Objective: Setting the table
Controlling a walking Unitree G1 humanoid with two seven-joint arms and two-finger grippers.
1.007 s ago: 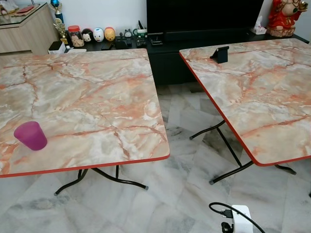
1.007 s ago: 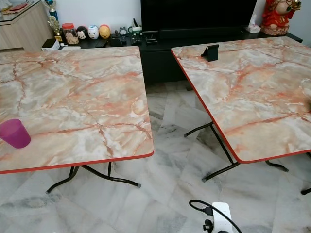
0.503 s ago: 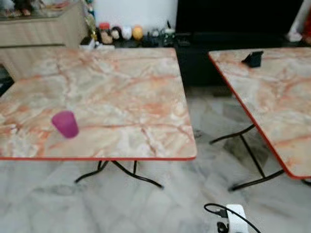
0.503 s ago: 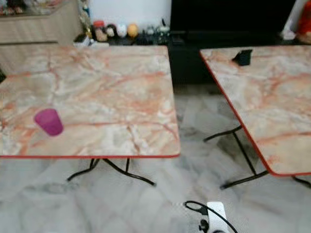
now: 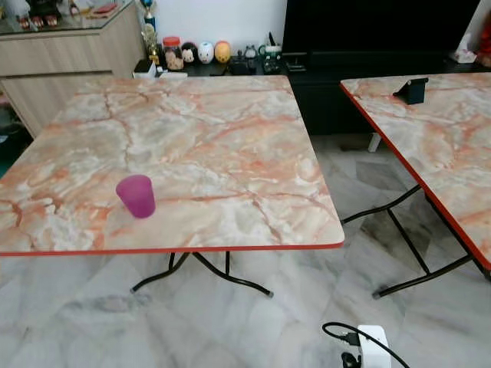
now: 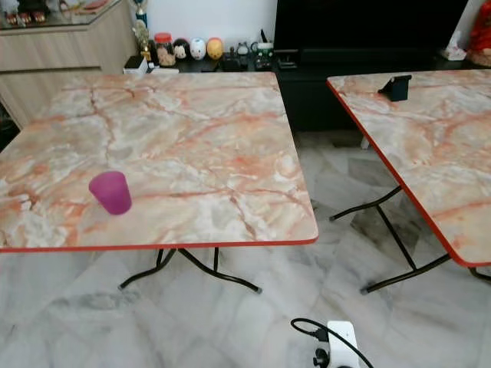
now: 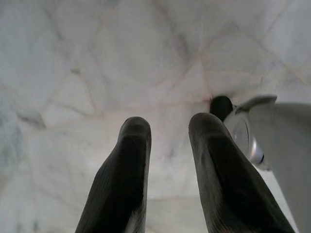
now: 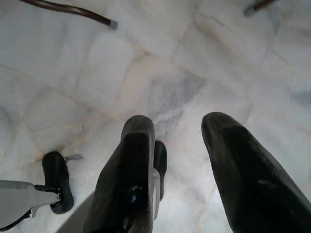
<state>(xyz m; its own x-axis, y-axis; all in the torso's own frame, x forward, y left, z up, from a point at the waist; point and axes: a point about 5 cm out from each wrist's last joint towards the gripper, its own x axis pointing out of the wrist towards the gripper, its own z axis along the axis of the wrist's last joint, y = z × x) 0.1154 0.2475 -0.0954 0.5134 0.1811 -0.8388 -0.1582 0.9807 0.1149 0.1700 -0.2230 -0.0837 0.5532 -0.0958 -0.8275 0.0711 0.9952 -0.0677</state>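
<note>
Left claw (image 7: 167,141) hanging released | right claw (image 8: 192,141) hanging released | cup (image 5: 136,196) sitting upright on table (image 5: 230,138) | probably light, rigid plastic; gripping mid-wall.

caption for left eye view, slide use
Purple cup near the front edge of a marble-patterned folding table; a second table stands alongside.

The left end effector (image 7: 167,141) is pointed downward, its two black fingers (image 7: 127,170) held apart with nothing between them. The right end effector (image 8: 177,141) is likewise pointed downward, fingers (image 8: 233,165) spread and empty.
</note>
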